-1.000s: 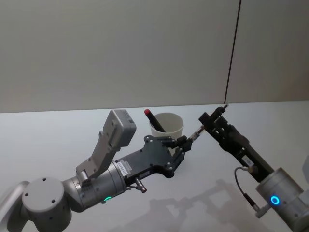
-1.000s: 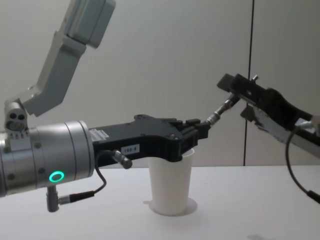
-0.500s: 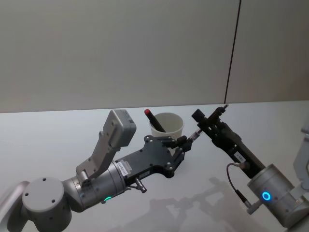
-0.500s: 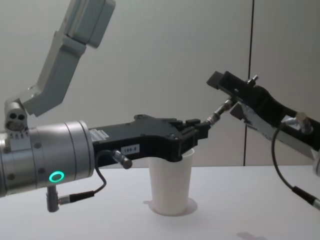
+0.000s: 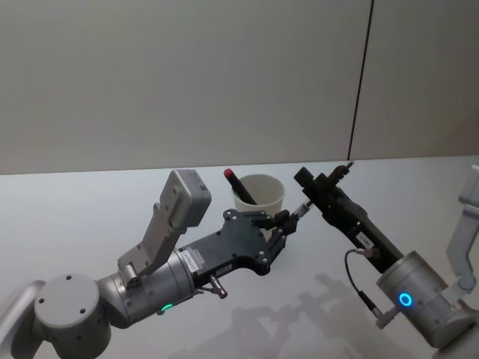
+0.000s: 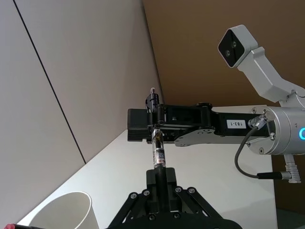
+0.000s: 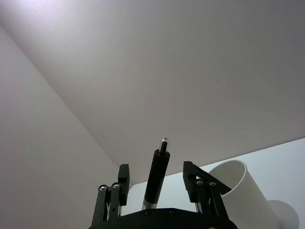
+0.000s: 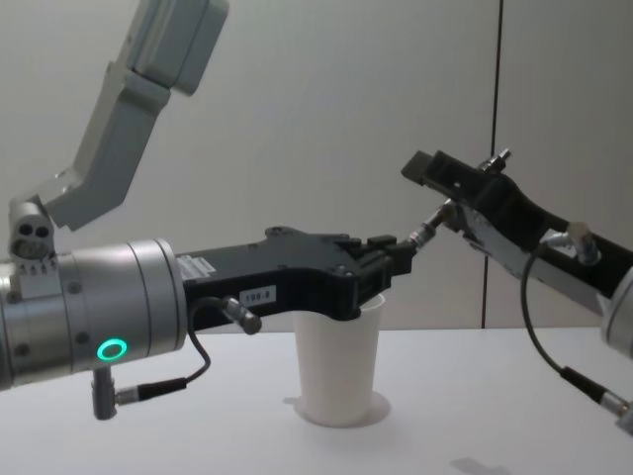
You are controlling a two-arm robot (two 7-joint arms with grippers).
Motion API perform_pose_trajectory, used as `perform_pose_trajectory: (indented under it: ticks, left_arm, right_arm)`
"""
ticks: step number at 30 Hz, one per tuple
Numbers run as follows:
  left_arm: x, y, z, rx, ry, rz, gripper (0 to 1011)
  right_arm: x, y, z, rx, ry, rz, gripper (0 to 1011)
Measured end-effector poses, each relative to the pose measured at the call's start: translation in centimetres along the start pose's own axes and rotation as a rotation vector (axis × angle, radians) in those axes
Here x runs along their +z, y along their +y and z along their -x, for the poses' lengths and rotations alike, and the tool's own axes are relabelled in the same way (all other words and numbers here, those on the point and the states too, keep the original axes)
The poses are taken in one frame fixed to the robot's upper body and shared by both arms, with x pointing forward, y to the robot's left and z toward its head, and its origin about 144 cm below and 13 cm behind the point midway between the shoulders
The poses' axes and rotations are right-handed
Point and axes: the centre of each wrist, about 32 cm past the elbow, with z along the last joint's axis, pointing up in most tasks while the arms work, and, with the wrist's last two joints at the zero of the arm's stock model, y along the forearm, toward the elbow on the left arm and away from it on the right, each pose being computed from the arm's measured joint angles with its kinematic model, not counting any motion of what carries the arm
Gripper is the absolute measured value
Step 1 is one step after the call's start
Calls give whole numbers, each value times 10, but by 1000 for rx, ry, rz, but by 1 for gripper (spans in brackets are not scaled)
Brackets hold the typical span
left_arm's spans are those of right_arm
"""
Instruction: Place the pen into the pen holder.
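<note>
The pen (image 5: 303,206) is a slim dark and silver stick, slanting up to the right just above the rim of the pen holder (image 5: 262,196), a white tapered cup. My left gripper (image 5: 288,217) is shut on the pen's lower end beside that rim. My right gripper (image 5: 314,191) straddles the upper part of the pen. In the right wrist view the pen (image 7: 157,176) stands between the spread fingers (image 7: 123,177) with a gap on each side, so that gripper is open. In the chest view the left gripper (image 8: 406,247) hovers over the pen holder (image 8: 339,366).
Another pen with a red cap (image 5: 229,174) leans inside the cup. The cup stands on a pale table (image 5: 90,209) in front of a plain wall. My left forearm (image 8: 89,317) fills the near left of the chest view.
My right gripper has slid left and forward along the pen, and its arm has swung closer in. The pen and the left gripper have stayed put.
</note>
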Motion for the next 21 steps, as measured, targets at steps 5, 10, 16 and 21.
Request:
perform_pose_trajectory:
  ticks: [5,10,16,21]
  left_arm:
    - [0,0,0,0,0,0,126]
    - [0,0,0,0,0,0,126]
    - [0,0,0,0,0,0,126]
    - [0,0,0,0,0,0,126]
  right_arm:
    - [0,1,0,2,8,2,606]
    - [0,2,1,1,17,6,418]
    - [0,3,3,-6,23,7,242]
    - [1,4,6,-20,27,8,145]
